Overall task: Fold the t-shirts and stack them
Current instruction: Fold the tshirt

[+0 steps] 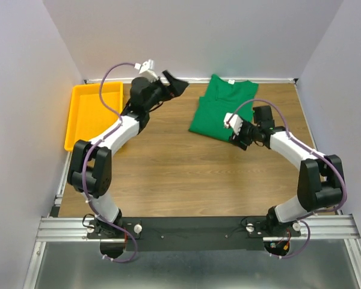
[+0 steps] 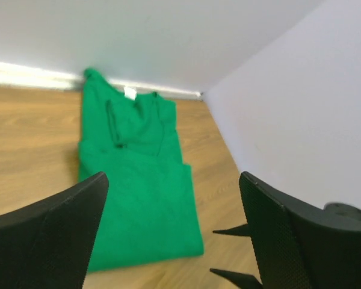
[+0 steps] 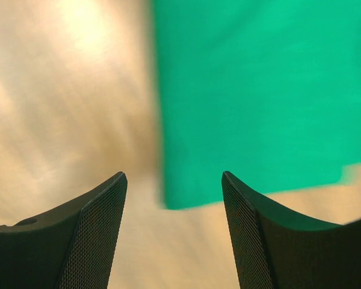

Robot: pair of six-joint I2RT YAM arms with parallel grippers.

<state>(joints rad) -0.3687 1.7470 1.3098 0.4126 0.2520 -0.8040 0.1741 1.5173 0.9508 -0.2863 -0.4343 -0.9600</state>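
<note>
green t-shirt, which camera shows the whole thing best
Top external: the t-shirt shows sharp and almost whole from above, the right gripper at its near corner. Left wrist shows most of it, softer. Right wrist shows only one blurred corner.

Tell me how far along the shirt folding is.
Done: the green t-shirt lies folded, just right of centre at the back of the table. In hand: nothing; the left gripper, raised, and the right gripper, beside the shirt's near edge, are both open. Left: no second shirt visible to stack.

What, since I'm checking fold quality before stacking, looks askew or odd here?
The green t-shirt lies skewed to the table edges, and its layers do not line up along one side, leaving a step. Nothing looks spilled or damaged.
</note>
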